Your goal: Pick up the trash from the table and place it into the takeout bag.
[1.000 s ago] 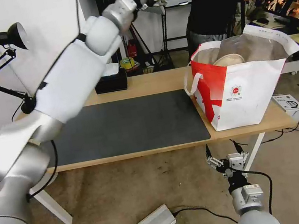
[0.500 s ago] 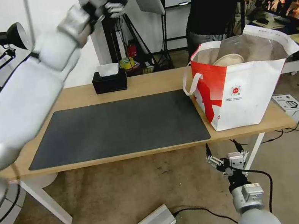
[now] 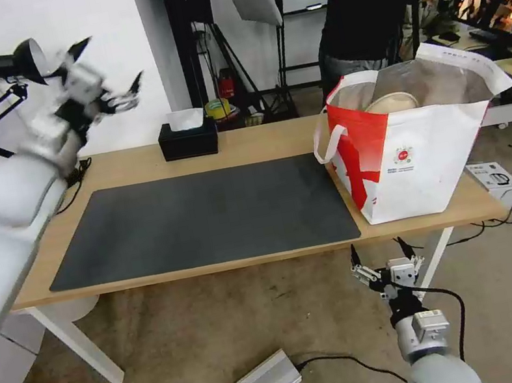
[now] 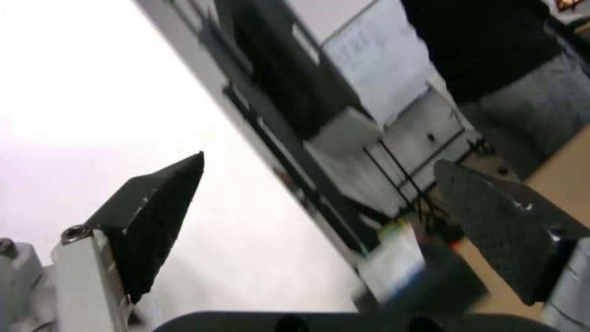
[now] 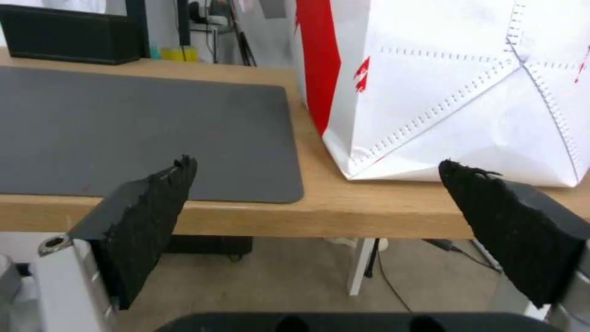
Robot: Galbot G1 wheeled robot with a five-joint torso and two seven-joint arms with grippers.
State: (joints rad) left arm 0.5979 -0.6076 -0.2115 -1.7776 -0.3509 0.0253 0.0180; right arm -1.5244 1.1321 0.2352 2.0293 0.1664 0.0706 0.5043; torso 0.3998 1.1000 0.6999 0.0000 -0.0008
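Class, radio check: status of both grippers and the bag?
Left gripper open, empty, raised over table's left end. Right gripper open, below front edge. Takeout bag upright, beige bowl inside. Nothing blocking.

Left arm: swung away from in front of the table (image 3: 247,143) toward the robot's left side over the last second. Left gripper (image 3: 106,72): moved from high above the table's middle rear to a lower spot beside the desk lamp (image 3: 15,62), above the table's far left corner; fingers (image 4: 154,216) spread apart, nothing between them. Dark mat (image 3: 207,216) and tissue box (image 3: 188,138): previously partly covered by the arm, now uncovered.
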